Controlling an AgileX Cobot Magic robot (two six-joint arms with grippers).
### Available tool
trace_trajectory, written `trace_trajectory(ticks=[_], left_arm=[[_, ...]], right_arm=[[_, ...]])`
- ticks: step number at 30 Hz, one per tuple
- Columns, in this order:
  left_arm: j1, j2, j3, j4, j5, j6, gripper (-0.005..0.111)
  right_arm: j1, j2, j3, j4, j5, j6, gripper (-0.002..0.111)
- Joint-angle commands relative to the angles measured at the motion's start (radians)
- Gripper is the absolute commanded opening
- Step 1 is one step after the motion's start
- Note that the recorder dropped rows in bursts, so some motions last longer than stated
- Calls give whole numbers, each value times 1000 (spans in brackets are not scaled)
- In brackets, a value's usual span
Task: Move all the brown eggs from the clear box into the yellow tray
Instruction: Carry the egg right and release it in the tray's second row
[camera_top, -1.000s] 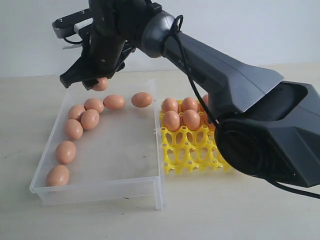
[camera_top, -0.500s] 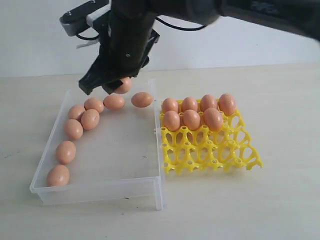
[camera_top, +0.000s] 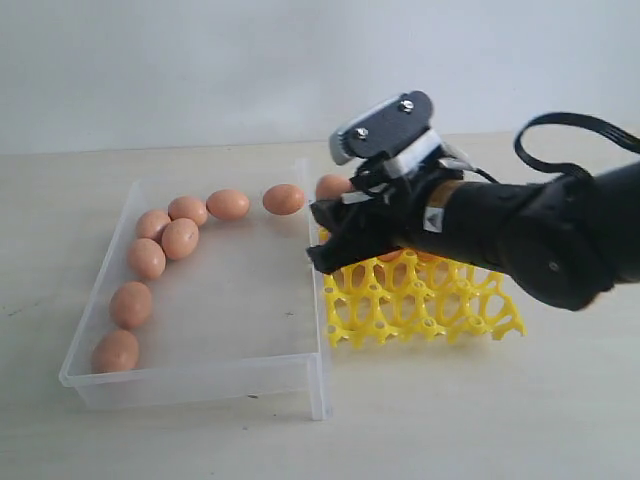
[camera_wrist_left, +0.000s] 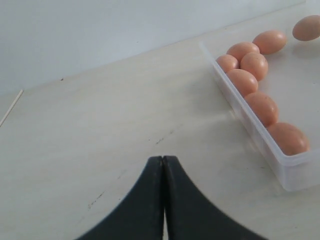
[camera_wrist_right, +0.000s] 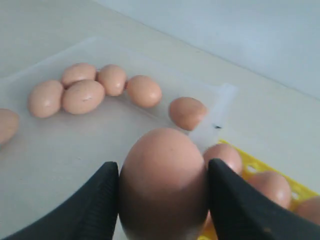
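Note:
My right gripper is shut on one brown egg, which stands between the black fingers. In the exterior view this gripper hangs over the left edge of the yellow tray, right beside the clear box's right wall. Several brown eggs lie in an arc along the back and left side of the clear box. The arm hides most of the tray's rear cups. My left gripper is shut and empty above bare table, to the left of the box.
The right arm's black body and its cable cover the tray's back rows. A pale wall stands behind the beige table. The box's tall right wall lies between the box floor and the tray.
The right arm has swung from above the back of the box rightward to the tray's left edge, carrying the egg. The eggs in the box have not moved.

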Motion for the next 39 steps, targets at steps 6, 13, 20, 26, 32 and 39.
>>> trace_trajectory(ticks=[6, 13, 20, 26, 32, 39], left_arm=[[-2, -6, -4, 0, -8, -5, 0], [-2, -6, -4, 0, -8, -5, 0], [-2, -6, -4, 0, -8, -5, 0], [-2, -6, -4, 0, -8, -5, 0], [-2, -6, -4, 0, -8, -5, 0], [-2, -6, -4, 0, -8, -5, 0]], right_arm=[[-197, -30, 214, 68, -305, -63, 0], [-319, 1, 224, 46, -323, -43, 0], [-385, 101, 224, 30, -407, -10, 0], [-385, 161, 220, 18, -459, 8, 0], [-385, 214, 208, -1, -492, 28, 0], [-385, 246, 154, -41, -481, 62, 0]])
